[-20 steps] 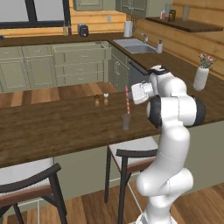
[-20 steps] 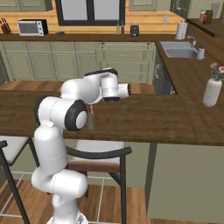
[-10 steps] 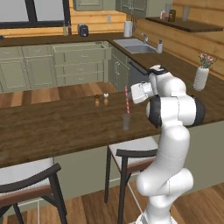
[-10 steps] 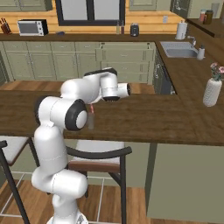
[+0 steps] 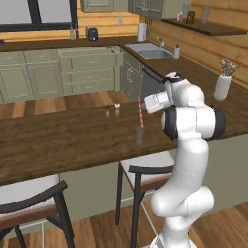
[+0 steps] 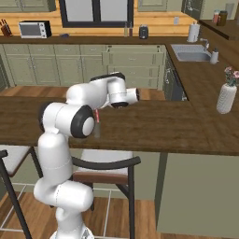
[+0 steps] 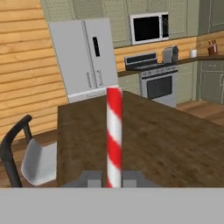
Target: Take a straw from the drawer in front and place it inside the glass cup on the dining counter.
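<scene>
- Hand view has the straw (image 7: 114,135) dead centre, red with white stripes, rising upright from between the 2 dark finger tips (image 7: 89,179), which press against its upper part on either side.
- From the left base view the same straw (image 5: 141,111) stands nearly upright above the dining counter (image 5: 58,140), its lower end right over the glass cup (image 5: 140,134); whether the tip has entered the rim I cannot tell.
- The gripper (image 5: 147,104) reaches in sideways from the right and is clenched on the straw near its upper part.
- The glass cup sits on the counter near the front edge, just left of the arm's big dark joint.
- In the right base view a short stretch of the straw (image 6: 97,115) peeks out red beside the arm's shoulder joint, with the glass cup (image 6: 97,129) just below it, mostly in view.
- 2 small shakers (image 5: 112,110) stand side by side on the counter, behind and to the left of the cup, well apart from it.
- A white vase with flowers (image 5: 223,84) stands on the counter's right wing, well away from the cup.
- 2 stools (image 5: 145,172) are tucked under the near edge of the counter.
- Across the kitchen floor the drawer (image 5: 89,57) juts open from the sage-green cabinets.
- A sink (image 5: 151,51) sits in the far counter, to the right of that drawer.
</scene>
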